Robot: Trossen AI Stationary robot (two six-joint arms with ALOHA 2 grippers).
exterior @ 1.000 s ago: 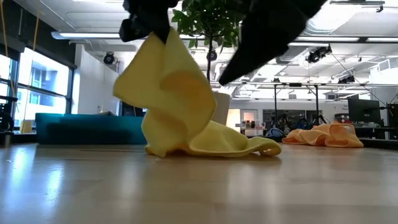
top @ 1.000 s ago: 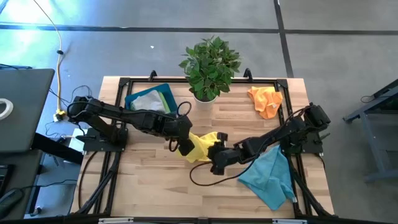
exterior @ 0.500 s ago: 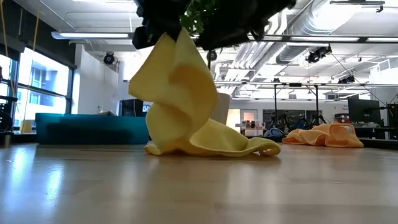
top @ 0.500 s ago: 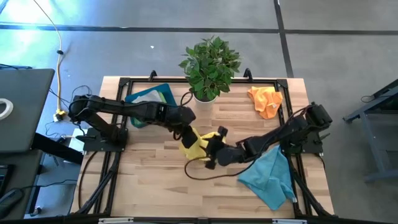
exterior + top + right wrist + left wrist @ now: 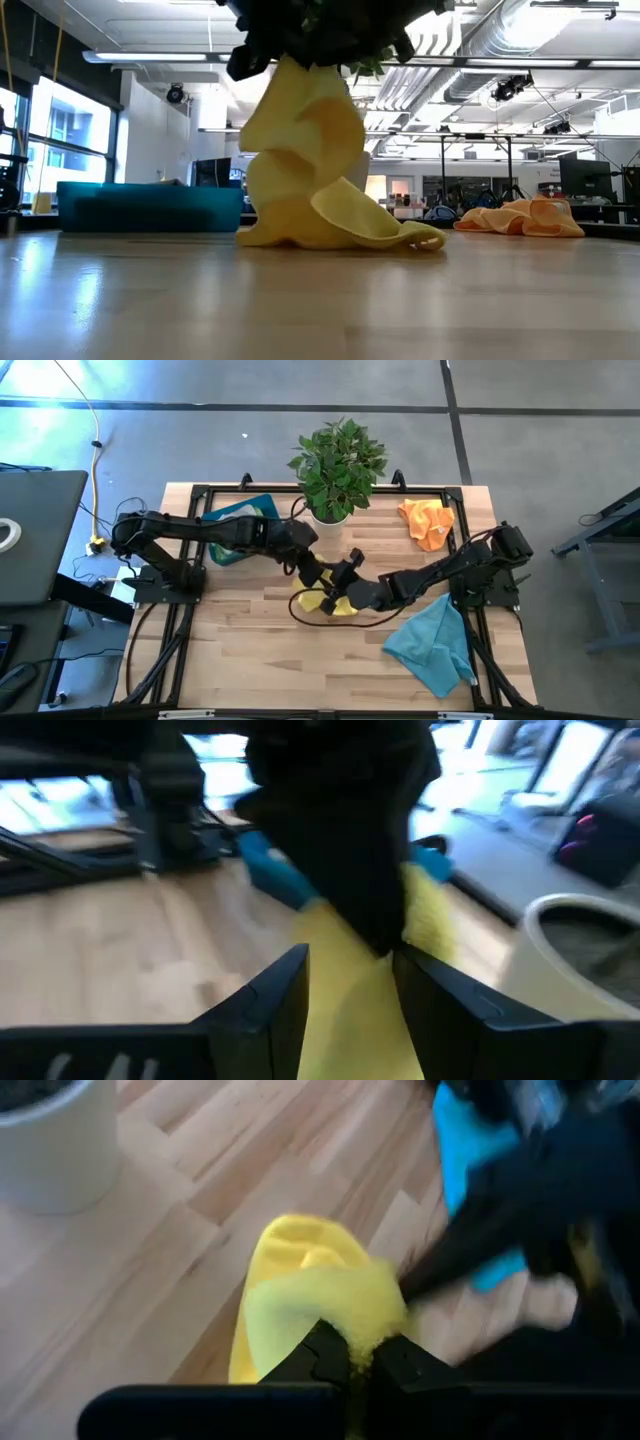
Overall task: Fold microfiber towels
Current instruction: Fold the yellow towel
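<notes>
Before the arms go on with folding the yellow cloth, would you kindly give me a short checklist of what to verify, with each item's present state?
1. Left claw shut on the soft yellow microfiber towel: ok.
2. Towel lifted, lower edge on the wooden table: ok.
3. Right claw gripping the towel: cannot tell; its fingers straddle the cloth.
4. Potted green plant apart from both arms: ok.
5. Crumpled orange cloth and spread teal cloth out of the way: ok.
</notes>
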